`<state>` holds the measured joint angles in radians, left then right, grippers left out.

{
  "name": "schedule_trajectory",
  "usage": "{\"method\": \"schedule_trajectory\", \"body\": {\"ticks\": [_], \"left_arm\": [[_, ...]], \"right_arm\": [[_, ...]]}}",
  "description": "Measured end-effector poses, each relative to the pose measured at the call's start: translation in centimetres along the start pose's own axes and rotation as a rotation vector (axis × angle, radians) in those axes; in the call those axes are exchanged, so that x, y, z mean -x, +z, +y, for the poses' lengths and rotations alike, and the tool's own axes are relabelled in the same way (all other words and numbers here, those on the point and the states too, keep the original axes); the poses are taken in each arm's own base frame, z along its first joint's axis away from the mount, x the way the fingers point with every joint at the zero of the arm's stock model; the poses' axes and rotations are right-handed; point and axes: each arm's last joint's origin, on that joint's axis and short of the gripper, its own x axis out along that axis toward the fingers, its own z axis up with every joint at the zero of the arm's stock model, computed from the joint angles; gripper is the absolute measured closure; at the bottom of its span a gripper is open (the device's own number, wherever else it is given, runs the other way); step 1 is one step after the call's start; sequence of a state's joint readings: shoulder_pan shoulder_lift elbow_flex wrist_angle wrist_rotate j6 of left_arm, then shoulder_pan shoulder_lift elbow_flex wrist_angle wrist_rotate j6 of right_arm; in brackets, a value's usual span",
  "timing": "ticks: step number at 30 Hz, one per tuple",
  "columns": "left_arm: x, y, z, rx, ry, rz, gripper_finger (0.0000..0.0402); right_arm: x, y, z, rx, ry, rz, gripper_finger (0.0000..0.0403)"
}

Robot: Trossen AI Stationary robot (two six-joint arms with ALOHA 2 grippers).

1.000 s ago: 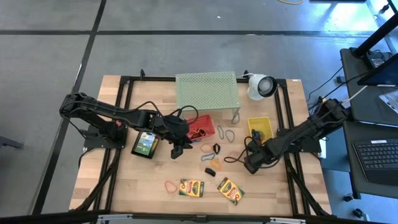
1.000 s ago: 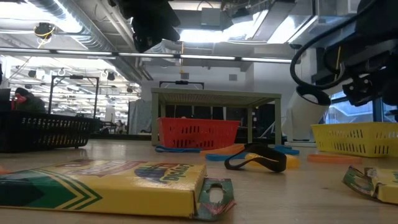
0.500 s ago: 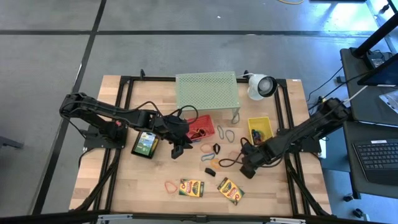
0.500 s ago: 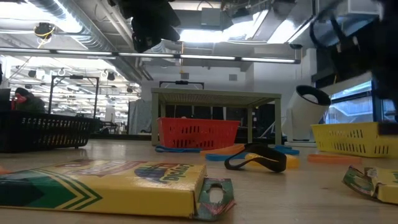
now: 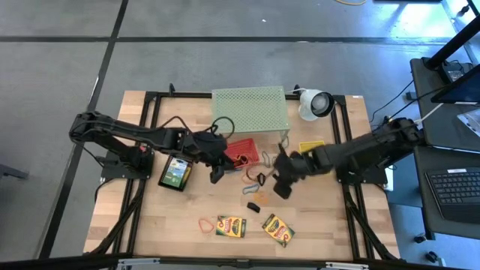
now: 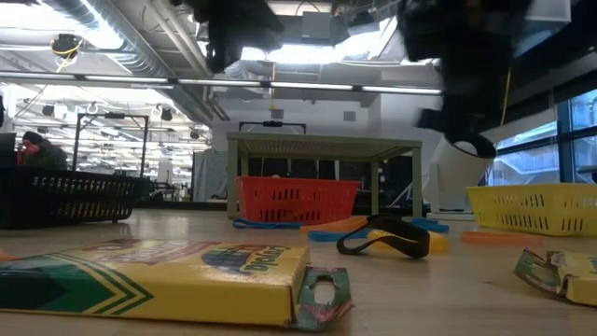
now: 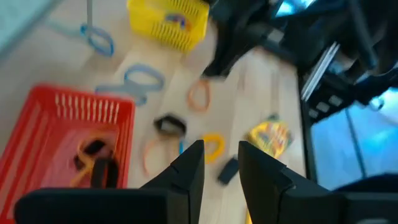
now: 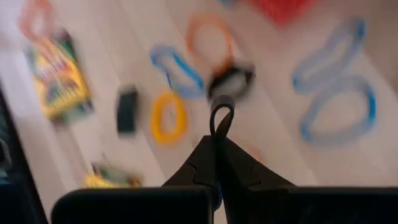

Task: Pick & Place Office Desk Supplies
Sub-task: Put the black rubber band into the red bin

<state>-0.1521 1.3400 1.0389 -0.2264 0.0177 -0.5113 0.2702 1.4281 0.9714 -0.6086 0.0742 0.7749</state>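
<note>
1. The right claw is hanging over the middle of the pale wooden worktop, its two dark fingers pressed together on a thin dark loop that is sticking up from between their tips.
2. The left claw is hovering beside the red basket, a ribbed plastic box; its fingers are standing slightly apart with nothing between them.
3. Inside the red basket, orange and dark bands are lying in a loose tangle.
4. A black tray near the left claw is holding a flat item with a blue-and-green picture face.
5. Two flat yellow-and-green cardboard crayon boxes are lying near the front edge of the worktop, one square-on, the other turned at an angle; an orange rubber band is lying just beside the first.
6. Thin blue oval bands, an orange ring, a yellow ring and a small dark block-shaped clip are lying scattered on the worktop between the two claws.
7. A yellow slotted basket is sitting partly under the right arm.
8. A pale green mesh stand on thin legs is standing at the back of the worktop, with a round white lamp beside it.
</note>
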Motion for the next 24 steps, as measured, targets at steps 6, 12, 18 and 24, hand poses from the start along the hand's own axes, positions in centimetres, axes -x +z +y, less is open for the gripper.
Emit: {"method": "schedule_trajectory", "body": {"ticks": [6, 12, 18, 24], "left_arm": [[2.5, 1.2, -0.4, -0.050, 0.012, -0.122, 0.0328], [5.3, 2.0, -0.6, -0.090, 0.054, -0.232, 0.0338], [7.0, 2.6, -0.7, -0.068, 0.100, -0.322, 0.0339], [7.2, 2.6, -0.6, -0.016, 0.106, -0.338, 0.0339]], "right_arm": [[-0.4, 4.7, -2.6, -0.027, 0.121, -0.138, 0.0400], [-2.0, 7.0, -4.4, -0.003, 0.164, -0.157, 0.0400], [-4.1, 10.0, -3.9, 0.087, 0.158, -0.149, 0.0400], [-5.7, 12.9, -3.1, 0.131, 0.103, -0.148, 0.0400]]}}
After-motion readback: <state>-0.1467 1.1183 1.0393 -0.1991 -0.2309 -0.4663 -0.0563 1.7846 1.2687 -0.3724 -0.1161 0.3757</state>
